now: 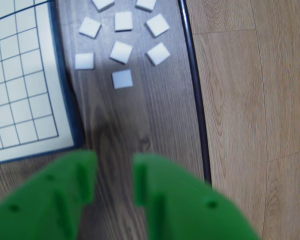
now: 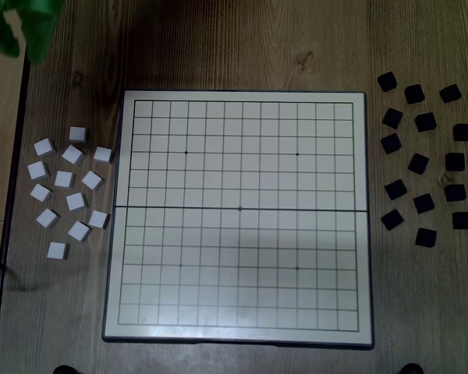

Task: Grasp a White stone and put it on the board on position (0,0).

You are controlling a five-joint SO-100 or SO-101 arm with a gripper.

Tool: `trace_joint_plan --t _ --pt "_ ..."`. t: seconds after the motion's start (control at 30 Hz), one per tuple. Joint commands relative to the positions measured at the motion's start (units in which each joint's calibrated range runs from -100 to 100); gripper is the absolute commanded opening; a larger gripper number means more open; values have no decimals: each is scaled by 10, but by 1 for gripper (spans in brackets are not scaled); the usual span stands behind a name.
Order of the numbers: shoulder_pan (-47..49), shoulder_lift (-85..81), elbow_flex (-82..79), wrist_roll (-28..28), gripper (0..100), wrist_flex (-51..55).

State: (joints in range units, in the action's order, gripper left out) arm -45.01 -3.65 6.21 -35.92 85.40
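While the green gripper (image 2: 19, 31) hangs at the fixed view's top-left corner, fingers shut and pinching nothing, 12 white stones (image 2: 69, 187) lie scattered left of the board (image 2: 238, 338). Nearest the gripper in the wrist view is 1 White stone (image 1: 122, 79). Position (0,0) (image 2: 240, 208) is bare, and black stones (image 2: 423, 160) lie right.

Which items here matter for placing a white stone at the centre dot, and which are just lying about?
Part of the job:
- white stones, loose group left of the board in the fixed view
- board, no stones on it
- centre dot on the fold line
- green pincer, shut, holding nothing

Lying about:
- black stones, right of the board
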Motion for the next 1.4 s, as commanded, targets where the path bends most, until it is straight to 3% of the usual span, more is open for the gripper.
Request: trace_joint_plan --t 0.0,0.17,0.53,0.87,1.37 --pt "0 0 43 0 6 -18" --pt "8 20 9 17 6 -22" --pt "17 93 -78 113 11 -67" --pt "25 98 -179 88 11 -157" --pt "19 152 -188 61 11 -204"
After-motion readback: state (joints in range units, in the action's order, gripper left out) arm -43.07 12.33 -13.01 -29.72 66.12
